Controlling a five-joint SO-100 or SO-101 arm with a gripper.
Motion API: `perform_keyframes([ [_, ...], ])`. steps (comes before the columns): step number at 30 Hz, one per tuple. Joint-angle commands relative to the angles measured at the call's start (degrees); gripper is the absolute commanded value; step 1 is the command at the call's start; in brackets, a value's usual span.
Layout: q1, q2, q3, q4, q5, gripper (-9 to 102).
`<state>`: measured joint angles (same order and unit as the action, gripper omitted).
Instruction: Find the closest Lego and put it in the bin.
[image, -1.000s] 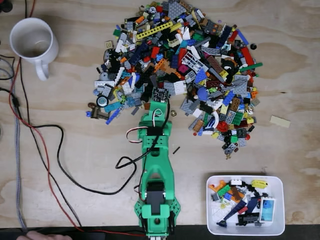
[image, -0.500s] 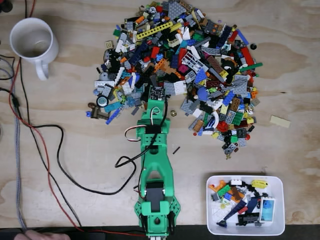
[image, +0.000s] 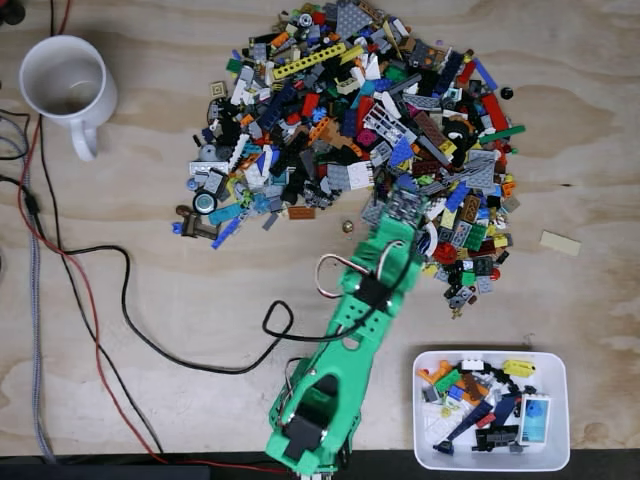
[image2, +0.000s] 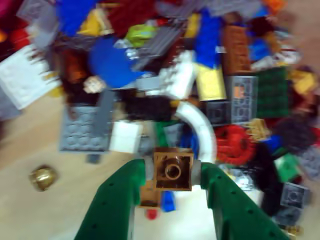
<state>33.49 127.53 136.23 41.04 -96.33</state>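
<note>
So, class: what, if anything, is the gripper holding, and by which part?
The gripper holds a small brown Lego brick, pinched by its two opposite sides, hollow underside facing the wrist camera.

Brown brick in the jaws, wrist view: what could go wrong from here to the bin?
1. The brown brick sits clamped between the green jaws right at their tips, so it may slip on the swing.
2. The gripper is low over the Lego pile; dragging could scatter pieces.
3. The white bin already holds parts, so the brick may bounce out.
</note>
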Motion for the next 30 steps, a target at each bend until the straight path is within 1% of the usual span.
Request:
perform_keyframes([
  [1, 19.07, 7.38, -3.16, -0.79, -4.04, 0],
  [7, 38.32, 12.66, -1.58, 0.09, -5.8, 0],
  [12, 49.31, 16.08, 1.67, -0.62, -5.89, 0],
  [14, 52.56, 16.96, 4.48, -2.46, -6.5, 0],
  [21, 59.77, 22.15, 10.11, -4.39, -7.21, 0],
  [22, 59.94, 22.76, 10.28, -4.13, -6.86, 3],
  [23, 59.77, 23.38, 10.28, -4.04, -5.45, 10],
  [24, 59.33, 23.64, 10.28, -4.04, -4.66, 13],
  [25, 58.8, 23.64, 10.28, -4.04, -4.48, 14],
  [28, 56.51, 23.64, 10.2, -5.1, -2.9, 23],
  [30, 54.14, 23.64, 9.14, -5.19, -1.58, 23],
])
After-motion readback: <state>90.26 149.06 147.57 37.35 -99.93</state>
